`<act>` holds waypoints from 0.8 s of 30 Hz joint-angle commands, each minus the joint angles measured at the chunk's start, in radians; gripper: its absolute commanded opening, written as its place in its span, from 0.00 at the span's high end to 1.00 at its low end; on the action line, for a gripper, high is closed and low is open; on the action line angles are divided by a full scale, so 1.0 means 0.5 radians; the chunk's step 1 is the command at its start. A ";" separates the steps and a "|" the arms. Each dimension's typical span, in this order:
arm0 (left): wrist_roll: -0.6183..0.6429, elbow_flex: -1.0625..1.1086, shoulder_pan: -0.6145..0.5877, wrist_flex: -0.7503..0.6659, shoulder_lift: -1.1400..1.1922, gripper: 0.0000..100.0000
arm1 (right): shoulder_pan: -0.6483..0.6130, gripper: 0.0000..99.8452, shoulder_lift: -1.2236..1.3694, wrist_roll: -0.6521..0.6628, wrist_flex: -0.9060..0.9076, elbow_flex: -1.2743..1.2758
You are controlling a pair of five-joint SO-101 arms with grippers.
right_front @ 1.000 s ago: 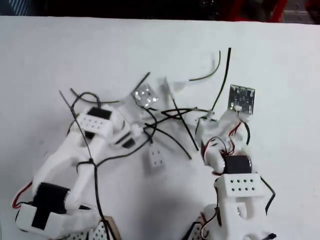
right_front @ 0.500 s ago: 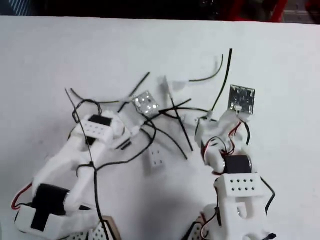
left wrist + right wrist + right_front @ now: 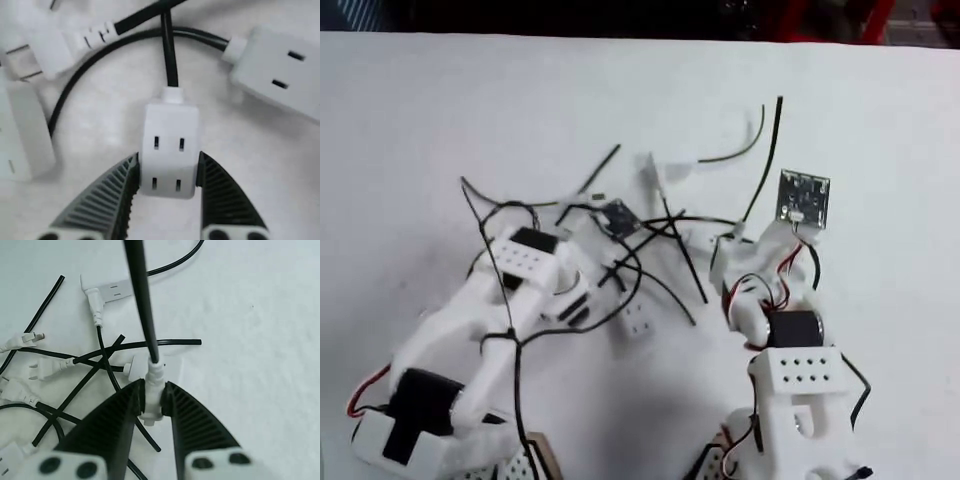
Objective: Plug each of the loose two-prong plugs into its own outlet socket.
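Left gripper (image 3: 168, 161): clamped on both sides of a socket (image 3: 169, 145), slots facing up, cord running off into the cord tangle (image 3: 655, 235), at the tangle's left side. Right gripper (image 3: 153, 386): pinching a plug (image 3: 153, 374) by its body, black cord rising from it, at the tangle's right edge, just beside a second socket (image 3: 172, 364)

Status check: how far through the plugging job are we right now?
Done: one plug looks plugged in already. In hand: the right hand is shut on a plug by its white body, and the left hand clamps a socket block by its sides. Left: loose plugs lie among the cords with bare prongs, and a second socket sits empty.
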 commanded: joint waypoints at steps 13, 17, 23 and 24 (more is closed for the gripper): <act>0.199 -0.282 -0.339 0.341 -0.698 0.77 | -0.186 0.98 -0.048 0.009 -0.032 -0.021; 0.203 -0.104 -0.511 0.362 -1.177 0.77 | -0.342 0.98 -0.048 0.006 -0.032 -0.021; 0.199 0.276 -0.885 0.347 -1.659 0.77 | -0.710 0.98 -0.048 0.006 -0.029 -0.015; 0.199 0.344 -0.959 0.322 -1.714 0.77 | -0.781 0.98 -0.048 0.006 -0.029 -0.015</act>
